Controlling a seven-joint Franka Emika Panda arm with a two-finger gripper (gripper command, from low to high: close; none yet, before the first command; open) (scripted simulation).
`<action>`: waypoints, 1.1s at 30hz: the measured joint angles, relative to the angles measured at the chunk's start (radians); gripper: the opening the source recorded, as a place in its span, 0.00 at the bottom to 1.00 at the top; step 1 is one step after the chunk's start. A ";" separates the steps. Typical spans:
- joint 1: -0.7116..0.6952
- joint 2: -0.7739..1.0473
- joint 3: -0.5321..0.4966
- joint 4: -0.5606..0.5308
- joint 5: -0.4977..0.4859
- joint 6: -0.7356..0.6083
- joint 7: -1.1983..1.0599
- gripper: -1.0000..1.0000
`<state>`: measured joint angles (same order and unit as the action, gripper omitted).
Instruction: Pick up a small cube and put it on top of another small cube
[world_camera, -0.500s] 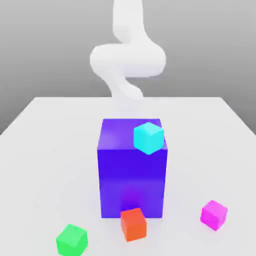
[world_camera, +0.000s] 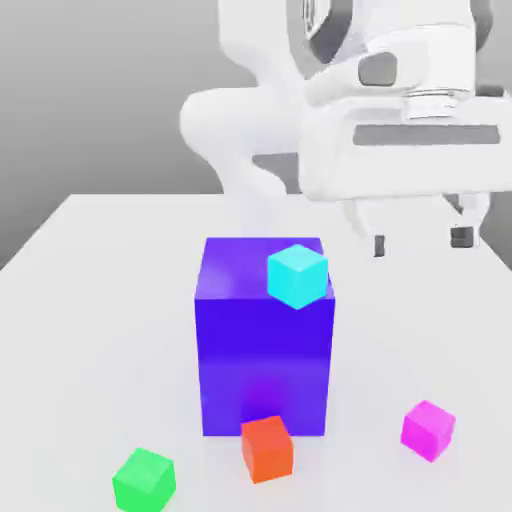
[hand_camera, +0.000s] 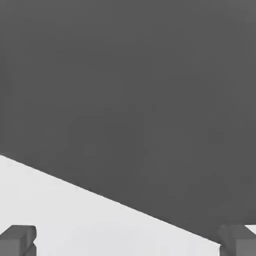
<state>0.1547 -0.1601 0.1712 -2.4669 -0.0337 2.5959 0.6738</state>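
The small magenta-pink cube rests on the white table near the front, at the exterior view's right. High above it hangs my gripper, open, with nothing between its two dark fingertips. In the hand view the fingertips stand wide apart over the table edge. A small cyan cube sits on top of the big blue-violet block. A small red cube lies in front of that block.
A small green cube lies at the front, on the exterior view's left. The white arm rises behind the block. Beyond the table edge the hand view has dark grey floor.
The hand and gripper have come into the exterior view at the upper right, where half a second ago only the arm's rear links showed. The cubes have not moved.
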 joint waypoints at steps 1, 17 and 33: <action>0.008 0.036 0.010 -0.009 -0.007 0.017 -0.004 0.50; 0.187 0.548 -0.030 -0.054 -0.187 0.305 0.053 0.00; 0.042 0.366 0.020 -0.022 -0.069 0.133 -0.193 0.00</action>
<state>0.1967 0.2061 0.1914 -2.4886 -0.1022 2.7293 0.4811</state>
